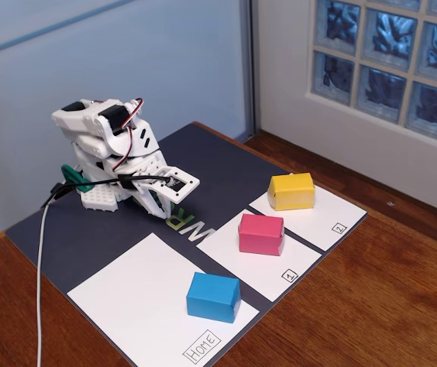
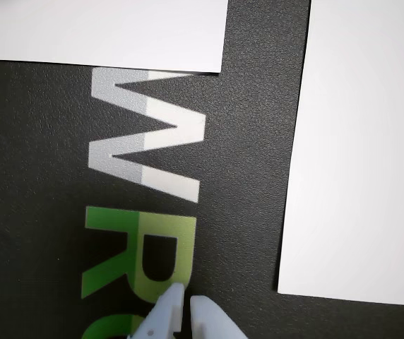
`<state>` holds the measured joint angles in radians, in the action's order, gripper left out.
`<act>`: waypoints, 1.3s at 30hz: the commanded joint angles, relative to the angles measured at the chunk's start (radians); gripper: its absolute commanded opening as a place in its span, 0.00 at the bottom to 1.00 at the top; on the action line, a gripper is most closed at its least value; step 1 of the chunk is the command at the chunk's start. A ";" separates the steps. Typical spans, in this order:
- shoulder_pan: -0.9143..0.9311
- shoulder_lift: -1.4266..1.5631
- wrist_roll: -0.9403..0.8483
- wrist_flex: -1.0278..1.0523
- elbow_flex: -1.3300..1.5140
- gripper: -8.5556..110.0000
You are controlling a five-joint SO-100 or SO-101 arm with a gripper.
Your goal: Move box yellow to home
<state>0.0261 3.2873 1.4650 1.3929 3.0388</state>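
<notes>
- Three paper blocks sit on white sheets laid over a dark mat [image 1: 226, 164], each sheet apparently meant as a marked station.
- Taking the home [image 1: 138, 294] sheet as the landmark: the box yellow [image 1: 292, 190] rests two sheets away from it, on the far panel labelled 2 [image 1: 333, 214], well apart from the arm.
- Between them, the pink block [image 1: 261, 233] sits on the panel labelled 1 [image 1: 260, 260].
- On the home sheet itself, near its labelled corner, stands the blue block [image 1: 213, 297], leaving most of that sheet bare.
- Beside the home sheet's far edge the arm is folded low, seemingly parked; its hand [image 2: 186, 305] hangs just above the mat's printed letters, tips nearly together, gripping nothing.
- By my reckoning the move hasn't begun.
</notes>
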 commanded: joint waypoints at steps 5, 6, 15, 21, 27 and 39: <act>-0.011 0.052 0.005 0.060 0.002 0.07; -0.011 0.052 0.005 0.060 0.002 0.07; -0.011 0.052 0.005 0.060 0.002 0.07; -0.011 0.052 0.005 0.060 0.002 0.07; -0.011 0.052 0.005 0.060 0.002 0.07; -0.011 0.052 0.009 0.060 0.002 0.07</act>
<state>0.0261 3.2873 1.4711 1.3929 3.0388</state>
